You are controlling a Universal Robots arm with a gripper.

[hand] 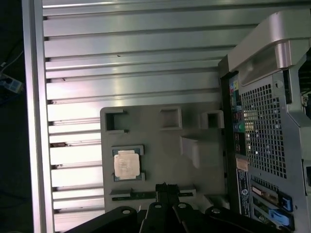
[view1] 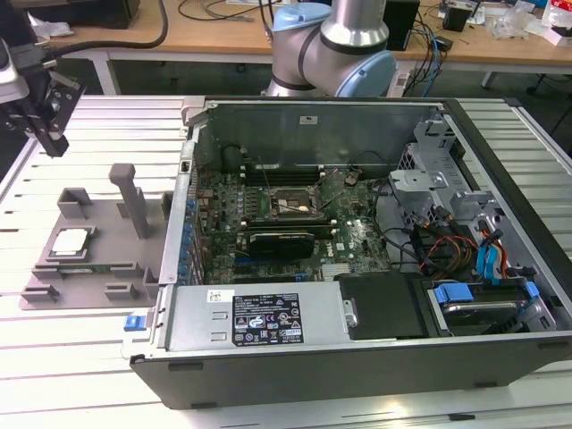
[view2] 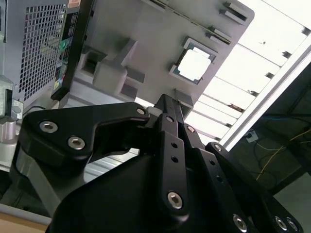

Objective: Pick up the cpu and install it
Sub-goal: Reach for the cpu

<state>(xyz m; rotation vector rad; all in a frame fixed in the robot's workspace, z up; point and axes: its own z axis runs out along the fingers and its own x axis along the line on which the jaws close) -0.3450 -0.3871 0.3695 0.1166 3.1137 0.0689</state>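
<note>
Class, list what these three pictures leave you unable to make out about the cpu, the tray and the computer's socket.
1. Print on the cpu: too small in the first wrist view, glared white in the second wrist view.
2. One tray edge: behind the tool, first wrist view.
3. Socket's inside: too small, exterior view.

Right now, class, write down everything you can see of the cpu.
The cpu is a small, thin square chip with a pale silver-grey metal top. It lies flat in a square recess of the grey fixture tray, outside the open computer case. Only the tray touches it; the pincer hangs clear of it.
</note>
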